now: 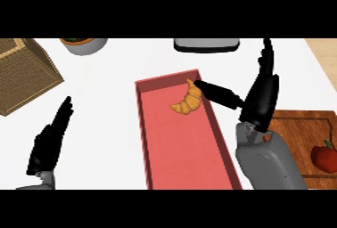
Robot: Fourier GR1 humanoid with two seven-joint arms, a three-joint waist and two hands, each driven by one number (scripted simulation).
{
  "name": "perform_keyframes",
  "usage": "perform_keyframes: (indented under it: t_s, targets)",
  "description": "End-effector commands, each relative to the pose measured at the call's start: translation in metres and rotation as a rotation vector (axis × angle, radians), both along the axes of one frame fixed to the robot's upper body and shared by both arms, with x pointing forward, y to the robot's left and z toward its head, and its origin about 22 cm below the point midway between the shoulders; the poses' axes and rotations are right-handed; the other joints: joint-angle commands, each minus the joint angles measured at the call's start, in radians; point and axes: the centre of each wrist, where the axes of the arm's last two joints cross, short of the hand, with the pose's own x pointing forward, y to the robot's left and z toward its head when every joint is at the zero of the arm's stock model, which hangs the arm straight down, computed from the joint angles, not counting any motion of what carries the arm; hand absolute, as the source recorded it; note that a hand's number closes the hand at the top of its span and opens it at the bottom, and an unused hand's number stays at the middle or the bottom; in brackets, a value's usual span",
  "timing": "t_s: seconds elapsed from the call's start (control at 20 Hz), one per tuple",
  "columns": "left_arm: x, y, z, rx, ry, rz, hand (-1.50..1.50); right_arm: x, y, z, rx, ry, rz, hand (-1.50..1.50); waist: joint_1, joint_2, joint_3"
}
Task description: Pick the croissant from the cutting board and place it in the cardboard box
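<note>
Croissant (188,101) is seen inside the red cardboard box (172,156), at its far end.

The right hand (258,95) is spread open, thumb touching the croissant; if withdrawn carelessly, the pastry may be dragged. The left hand (49,138) is rested open on the desk (105,133).

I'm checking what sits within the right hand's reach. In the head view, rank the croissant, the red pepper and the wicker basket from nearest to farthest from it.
From the right hand:
1. Croissant, in the red box, by the thumb.
2. Red pepper, on the cutting board, lower right.
3. Wicker basket, far left.
</note>
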Motion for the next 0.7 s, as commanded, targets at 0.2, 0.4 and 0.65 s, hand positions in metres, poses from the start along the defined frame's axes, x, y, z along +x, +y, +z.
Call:
perform_keyframes:
  t_s: [0.2,0.4,0.65]
  targets:
    - [-0.003,-0.007,0.005,-0.002,0.004,0.019,0.0,-0.068,-0.103,0.0,0.079,-0.073,-0.209,-1.5,-0.012,-0.001,0.001]
    - [-0.003,0.003,0.007,0.001,-0.027,0.017,0.0,-0.119,-0.136,0.009,0.1,-0.118,-0.194,-1.5,-0.016,-0.003,0.001]
    - [-0.008,0.005,-0.002,-0.001,0.009,0.03,0.0,-0.156,-0.188,0.012,0.07,-0.094,-0.134,-1.5,-0.023,-0.004,0.003]
